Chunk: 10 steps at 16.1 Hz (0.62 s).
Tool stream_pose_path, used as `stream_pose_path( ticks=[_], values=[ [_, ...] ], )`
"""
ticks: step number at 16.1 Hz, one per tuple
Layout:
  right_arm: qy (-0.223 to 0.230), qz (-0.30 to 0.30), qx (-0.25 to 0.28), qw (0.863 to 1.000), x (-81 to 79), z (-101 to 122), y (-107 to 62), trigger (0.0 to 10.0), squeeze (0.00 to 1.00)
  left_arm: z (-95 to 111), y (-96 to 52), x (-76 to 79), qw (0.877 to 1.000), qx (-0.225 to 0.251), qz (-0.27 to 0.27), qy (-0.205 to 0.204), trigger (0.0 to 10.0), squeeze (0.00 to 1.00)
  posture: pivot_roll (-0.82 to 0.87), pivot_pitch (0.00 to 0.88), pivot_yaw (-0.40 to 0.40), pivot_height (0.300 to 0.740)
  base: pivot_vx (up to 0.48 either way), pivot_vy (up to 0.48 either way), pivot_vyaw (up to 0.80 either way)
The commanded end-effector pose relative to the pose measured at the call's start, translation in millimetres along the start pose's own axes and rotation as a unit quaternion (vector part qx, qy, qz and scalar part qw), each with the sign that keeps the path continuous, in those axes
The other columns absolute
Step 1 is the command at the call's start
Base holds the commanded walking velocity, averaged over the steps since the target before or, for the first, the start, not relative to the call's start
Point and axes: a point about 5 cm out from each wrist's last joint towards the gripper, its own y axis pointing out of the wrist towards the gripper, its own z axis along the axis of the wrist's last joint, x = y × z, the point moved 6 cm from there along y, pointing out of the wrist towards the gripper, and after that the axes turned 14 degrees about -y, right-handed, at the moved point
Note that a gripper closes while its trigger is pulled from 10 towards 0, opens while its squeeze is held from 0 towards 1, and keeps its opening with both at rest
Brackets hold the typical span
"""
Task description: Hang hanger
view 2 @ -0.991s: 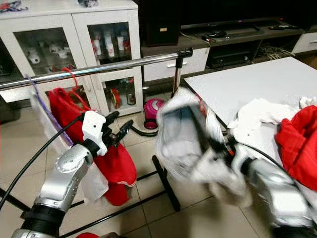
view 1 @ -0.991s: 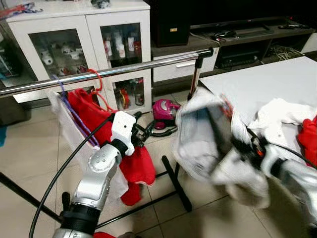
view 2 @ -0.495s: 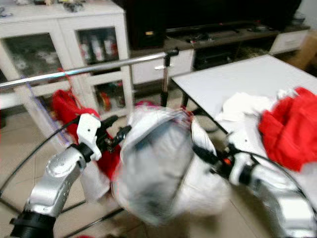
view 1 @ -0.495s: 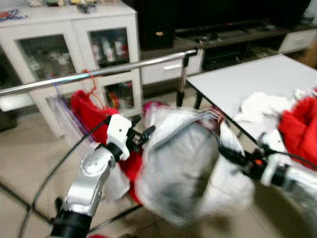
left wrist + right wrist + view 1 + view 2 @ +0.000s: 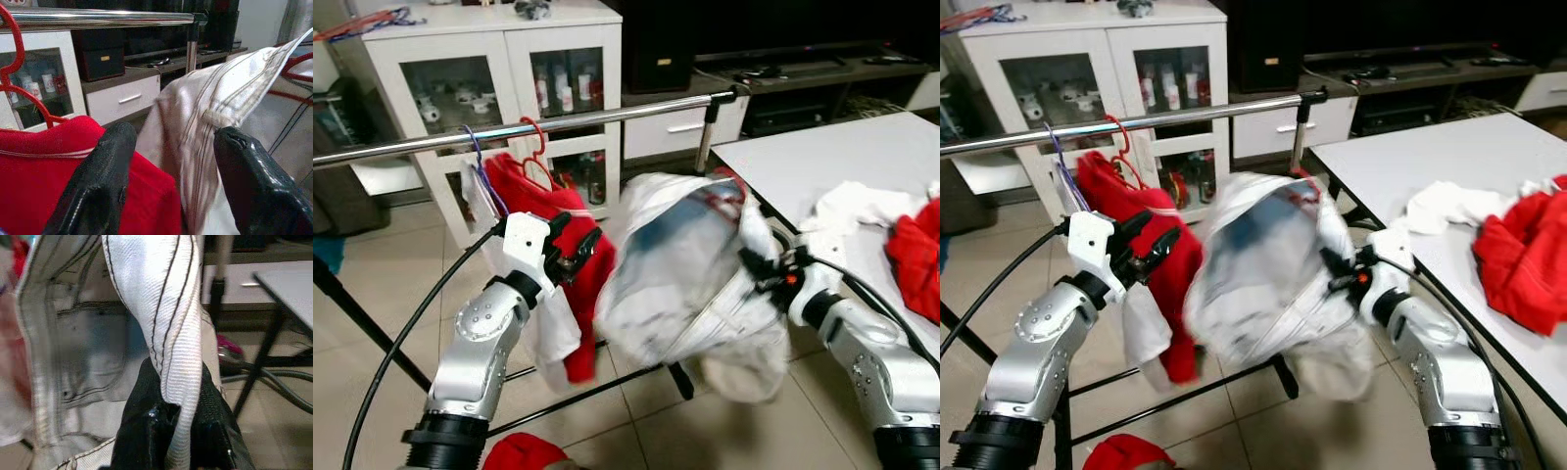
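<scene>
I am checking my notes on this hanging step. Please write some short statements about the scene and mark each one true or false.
1. The right gripper is shut on the white garment. True.
2. The left gripper is clamped on the red shirt. False: its fingers stand open, with the shirt behind them.
3. The red shirt hangs on a red hanger from the metal rail. True.
4. The white garment already hangs on the rail. False: it is below the rail, held by the right gripper.
5. Red clothes lie on the white table. True.
</scene>
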Motion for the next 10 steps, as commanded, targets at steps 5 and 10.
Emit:
stream_pose_path(
  ticks=[5,10],
  values=[
    [-0.042,-0.072,0.036,0.996,32.3,28.2,3.5,10.0,0.00,4.3,5.8,3.2,1.000,0.004,0.002,-0.002,10.0,0.00,-0.08,0.000,0.025,0.740,0.000,0.000,0.00],
    [-0.006,-0.008,0.053,0.999,3.7,28.8,17.6,10.0,0.00,0.2,7.2,-3.4,1.000,-0.003,0.030,0.011,10.0,0.00,-0.08,0.000,0.015,0.740,0.000,0.000,0.00]
  ],
)
